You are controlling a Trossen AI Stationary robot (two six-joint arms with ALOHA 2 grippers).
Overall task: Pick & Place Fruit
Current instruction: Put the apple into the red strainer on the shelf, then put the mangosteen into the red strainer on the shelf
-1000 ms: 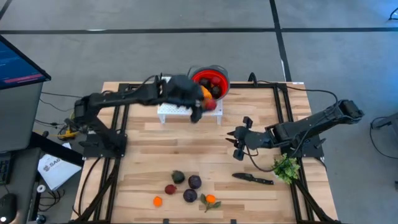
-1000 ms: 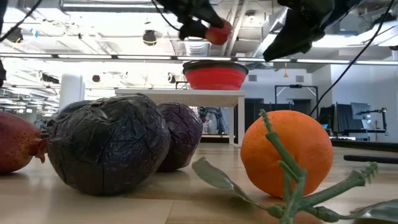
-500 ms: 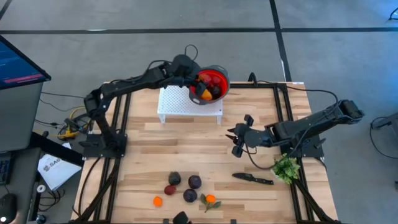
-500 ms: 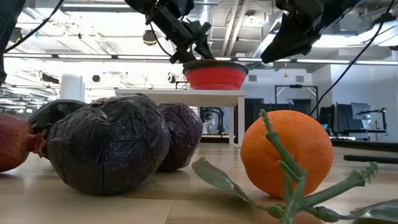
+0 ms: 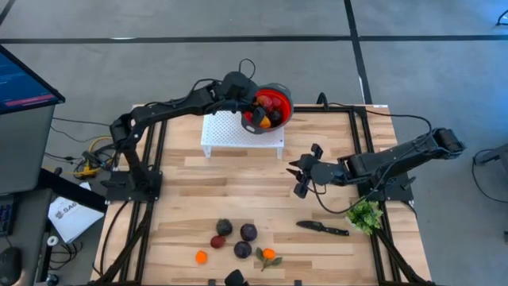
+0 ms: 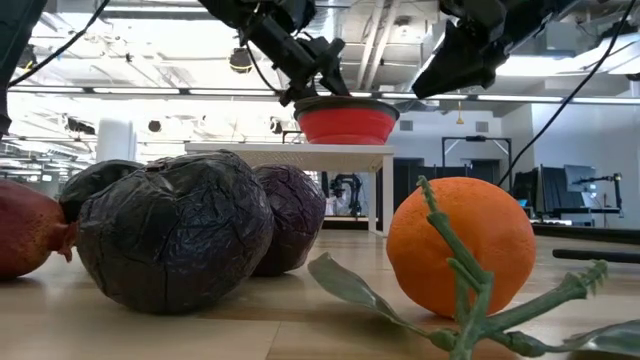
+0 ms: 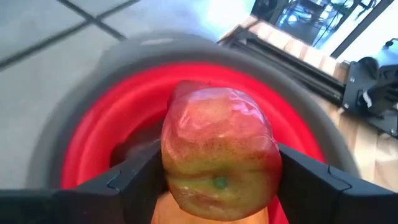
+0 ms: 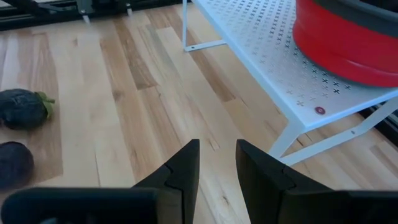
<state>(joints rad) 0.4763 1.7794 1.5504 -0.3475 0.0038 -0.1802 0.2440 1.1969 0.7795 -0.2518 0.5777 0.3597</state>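
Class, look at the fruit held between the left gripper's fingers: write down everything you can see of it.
The red-yellow fruit is rounded, with glossy skin, deep red on top fading to yellow-green lower down, speckled, with a small dark dimple on its lower face. It sits between the dark fingers of the left gripper, which touch it on both sides. It hangs directly over the inside of the red bowl, whose rim is grey. Whether its underside touches the bowl or the fruit inside cannot be told.
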